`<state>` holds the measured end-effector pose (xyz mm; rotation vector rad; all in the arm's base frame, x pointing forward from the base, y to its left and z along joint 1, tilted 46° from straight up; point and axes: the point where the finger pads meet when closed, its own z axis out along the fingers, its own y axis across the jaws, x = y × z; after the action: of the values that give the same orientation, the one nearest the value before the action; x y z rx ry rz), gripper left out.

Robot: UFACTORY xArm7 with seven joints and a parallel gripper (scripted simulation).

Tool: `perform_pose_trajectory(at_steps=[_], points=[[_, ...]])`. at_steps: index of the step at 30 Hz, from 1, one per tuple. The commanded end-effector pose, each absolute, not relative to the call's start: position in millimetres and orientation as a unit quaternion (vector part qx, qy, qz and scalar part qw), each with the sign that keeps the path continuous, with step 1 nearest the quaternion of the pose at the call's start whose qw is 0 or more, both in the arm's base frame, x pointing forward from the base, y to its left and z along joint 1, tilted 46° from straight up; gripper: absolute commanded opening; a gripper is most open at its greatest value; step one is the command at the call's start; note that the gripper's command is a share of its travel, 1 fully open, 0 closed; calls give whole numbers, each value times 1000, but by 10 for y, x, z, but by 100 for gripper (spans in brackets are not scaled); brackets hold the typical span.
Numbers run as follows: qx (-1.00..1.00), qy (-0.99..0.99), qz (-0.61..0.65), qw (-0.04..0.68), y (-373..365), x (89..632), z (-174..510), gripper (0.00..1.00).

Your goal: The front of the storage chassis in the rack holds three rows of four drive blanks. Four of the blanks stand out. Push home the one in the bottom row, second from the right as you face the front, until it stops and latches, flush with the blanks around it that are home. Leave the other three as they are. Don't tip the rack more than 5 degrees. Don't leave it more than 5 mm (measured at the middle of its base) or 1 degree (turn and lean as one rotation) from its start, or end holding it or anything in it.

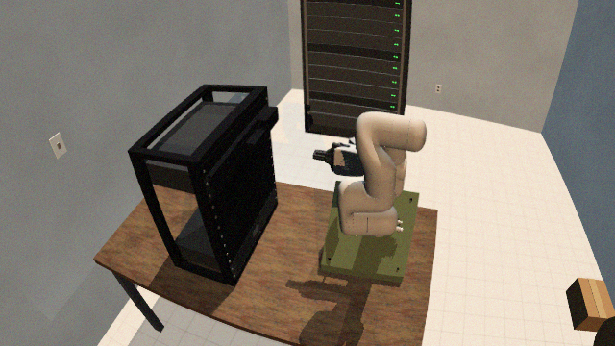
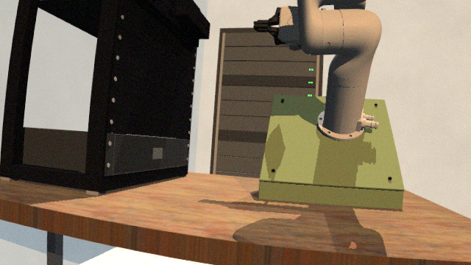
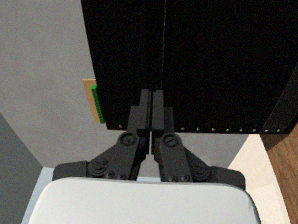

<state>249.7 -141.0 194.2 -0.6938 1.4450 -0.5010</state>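
Right, your pincer (image 1: pixel 316 155) is pinched fully shut with nothing between its fingers, hanging level with the upper part of the rack (image 1: pixel 144 165) and well clear of its front face. You've got open air between fingertip and rack, with bare bench (image 1: pixel 269 284) below that gap. The rack sits near the bench's left edge; the arm's green base plate (image 1: pixel 408 202) sits close to the right edge, so sideways room is tight on both flanks. Behind the arm stands a tall server cabinet (image 1: pixel 353 62), and a cardboard box (image 1: pixel 588 303) rests on the floor far right. Your wrist view shows mostly black rack face, with a row of small dots along its lower edge. You can't pick out the target blank anywhere: the chassis front is solid shadow, rows and columns unreadable. The exterior view cuts off the rack's top.
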Motion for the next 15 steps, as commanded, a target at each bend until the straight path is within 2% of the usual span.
perform_pose_trajectory(at_steps=[1, 15], points=[[-313, 638, -219, 669, -1437, 2307, 1946, 0], [-313, 638, -219, 669, -1453, 2185, 1946, 0]])
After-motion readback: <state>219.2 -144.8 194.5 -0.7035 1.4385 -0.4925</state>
